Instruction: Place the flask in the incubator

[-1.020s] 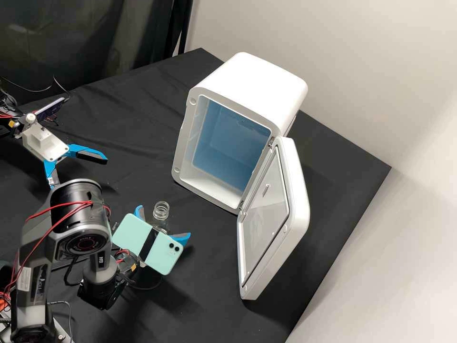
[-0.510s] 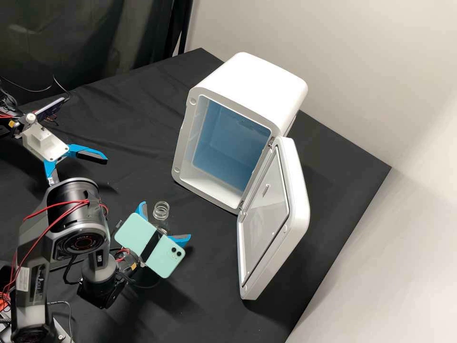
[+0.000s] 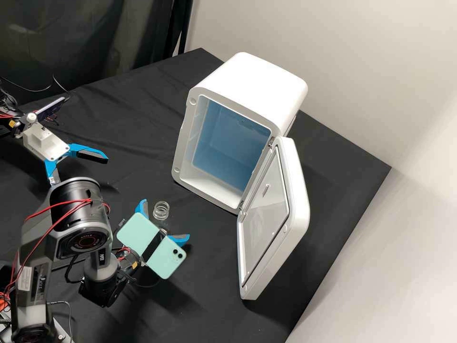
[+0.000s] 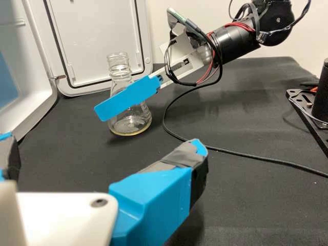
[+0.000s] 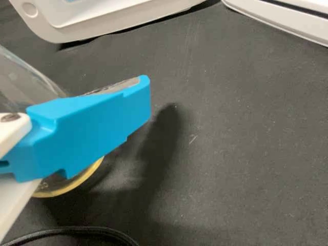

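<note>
A clear glass flask point(image 3: 162, 209) stands upright on the black bench in front of the open white incubator point(image 3: 247, 85). My right gripper point(image 3: 161, 222) is open and low at the bench, one blue finger on each side of the flask. In the right wrist view a finger point(image 5: 92, 123) lies close beside the glass point(image 5: 25, 82). The left wrist view shows the flask point(image 4: 130, 118) with the right arm's finger point(image 4: 128, 96) crossing in front of it. My left gripper point(image 3: 76, 169) hangs open and empty at the left, away from the flask.
The incubator's door point(image 3: 276, 214) is swung wide, standing to the right of the flask, and the blue chamber point(image 3: 228, 143) faces the flask. A mint-green phone point(image 3: 150, 245) is clamped on the right arm's wrist. A black cable point(image 4: 246, 154) trails across the bench.
The right arm's wrist and phone have barely moved. The flask, the incubator and the left arm have stayed put.
</note>
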Robot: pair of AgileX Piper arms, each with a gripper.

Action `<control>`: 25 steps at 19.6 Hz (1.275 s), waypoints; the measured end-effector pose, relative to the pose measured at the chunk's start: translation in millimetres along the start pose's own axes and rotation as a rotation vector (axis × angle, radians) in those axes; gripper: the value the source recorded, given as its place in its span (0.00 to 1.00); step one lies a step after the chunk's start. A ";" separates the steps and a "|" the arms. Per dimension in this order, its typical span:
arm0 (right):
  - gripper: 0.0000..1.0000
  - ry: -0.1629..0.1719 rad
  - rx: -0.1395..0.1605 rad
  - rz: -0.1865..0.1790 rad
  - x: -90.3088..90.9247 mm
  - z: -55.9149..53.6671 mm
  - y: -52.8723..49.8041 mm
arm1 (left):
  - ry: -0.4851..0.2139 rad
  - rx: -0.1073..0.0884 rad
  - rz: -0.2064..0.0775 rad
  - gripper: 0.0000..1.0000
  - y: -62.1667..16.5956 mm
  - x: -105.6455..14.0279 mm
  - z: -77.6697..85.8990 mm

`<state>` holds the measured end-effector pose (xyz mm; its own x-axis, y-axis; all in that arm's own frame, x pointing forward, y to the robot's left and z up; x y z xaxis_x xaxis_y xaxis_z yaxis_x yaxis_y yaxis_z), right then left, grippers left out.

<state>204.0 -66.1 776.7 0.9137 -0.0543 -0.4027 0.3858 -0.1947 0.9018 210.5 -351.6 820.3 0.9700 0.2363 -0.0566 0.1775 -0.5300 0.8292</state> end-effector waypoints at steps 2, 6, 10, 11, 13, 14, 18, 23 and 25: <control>1.00 0.000 0.000 0.000 0.0 0.0 0.0 | 0.000 0.000 0.000 1.00 0.0 0.0 0.0; 0.00 0.000 0.000 0.000 0.0 0.0 0.0 | 0.000 0.000 0.000 1.00 0.0 0.0 0.0; 0.00 0.004 -0.002 -0.006 0.6 -0.9 -1.0 | 0.000 0.000 0.000 1.00 0.0 0.0 0.0; 0.00 0.004 -0.003 -0.007 0.6 -0.9 -1.1 | 0.000 0.000 0.000 1.00 0.0 0.0 0.0; 0.00 0.007 -0.002 -0.011 1.2 -1.6 -1.7 | 0.000 0.000 0.000 1.00 0.0 0.0 0.0; 0.00 0.012 -0.004 -0.012 2.4 -2.4 -1.3 | 0.000 0.000 0.000 1.00 0.0 0.0 0.0; 0.00 0.023 -0.013 -0.017 4.8 -4.3 -1.0 | 0.000 0.000 0.000 1.00 0.0 0.0 0.0; 0.00 0.023 -0.012 -0.017 4.8 -4.3 -1.0 | 0.000 0.000 0.000 1.00 0.0 0.0 0.0; 0.00 0.022 -0.012 -0.016 4.8 -4.2 -0.9 | 0.000 0.000 0.000 1.00 0.0 0.0 0.0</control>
<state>208.6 -62.1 774.6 0.9100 -0.0297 -0.4134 0.4016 -0.1840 0.8971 210.5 -351.6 820.3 0.9700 0.2363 -0.0566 0.1775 -0.5300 0.8292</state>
